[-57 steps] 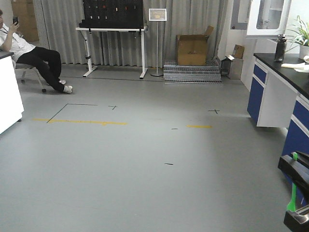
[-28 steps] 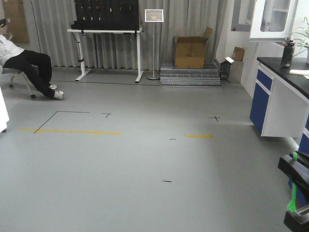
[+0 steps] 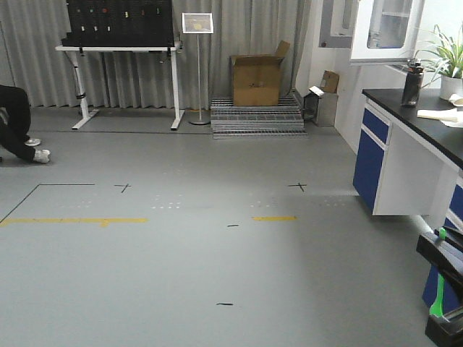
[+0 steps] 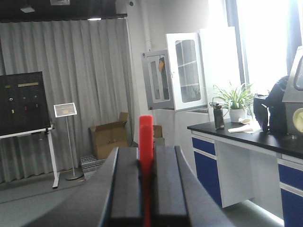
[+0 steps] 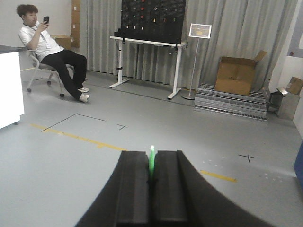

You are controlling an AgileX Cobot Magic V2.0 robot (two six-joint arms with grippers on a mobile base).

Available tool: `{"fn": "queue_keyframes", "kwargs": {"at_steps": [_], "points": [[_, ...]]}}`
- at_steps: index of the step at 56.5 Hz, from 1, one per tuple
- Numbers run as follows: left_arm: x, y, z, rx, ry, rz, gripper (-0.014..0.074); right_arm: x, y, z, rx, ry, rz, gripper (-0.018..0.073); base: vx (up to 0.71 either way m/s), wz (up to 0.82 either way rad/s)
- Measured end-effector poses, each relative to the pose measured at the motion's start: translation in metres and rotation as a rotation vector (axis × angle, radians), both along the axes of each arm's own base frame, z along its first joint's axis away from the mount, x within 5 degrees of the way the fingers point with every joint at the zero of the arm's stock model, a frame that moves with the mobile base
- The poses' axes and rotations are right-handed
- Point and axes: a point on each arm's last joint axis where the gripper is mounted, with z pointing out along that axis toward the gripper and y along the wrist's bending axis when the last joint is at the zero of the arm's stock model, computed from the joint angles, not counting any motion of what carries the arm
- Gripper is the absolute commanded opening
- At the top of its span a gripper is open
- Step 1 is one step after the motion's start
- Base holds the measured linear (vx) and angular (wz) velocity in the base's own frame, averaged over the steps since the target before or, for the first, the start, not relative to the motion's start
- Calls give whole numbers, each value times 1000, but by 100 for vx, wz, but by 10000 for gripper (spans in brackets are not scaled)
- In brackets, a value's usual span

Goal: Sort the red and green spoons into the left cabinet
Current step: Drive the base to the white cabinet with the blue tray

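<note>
Grey floor [image 3: 181, 267] open, counter [image 3: 423, 123] rightward; left end effector [image 4: 146, 156] clamps red spoon [image 4: 146, 132], right end effector [image 5: 151, 153] green spoon [image 5: 151, 165]

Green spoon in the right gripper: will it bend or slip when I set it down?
Probably light and bendy: the green spoon looks straw-thin. It may pivot or slip, since the right gripper pinches only a narrow strip between flat fingers.

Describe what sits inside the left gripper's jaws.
A slim bright red plastic spoon stands clamped there, one end poking out. Its remaining length is covered by the jaws.
</note>
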Motion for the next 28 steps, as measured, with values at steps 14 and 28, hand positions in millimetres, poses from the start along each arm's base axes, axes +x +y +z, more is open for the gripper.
{"fn": "queue_keyframes", "kwargs": {"at_steps": [14,28], "points": [[0,0,0,0,0,0,31,0,0,0,0,0,0,-6,48,-21],[0,0,0,0,0,0,31,0,0,0,0,0,0,-6,53,-8]]}}
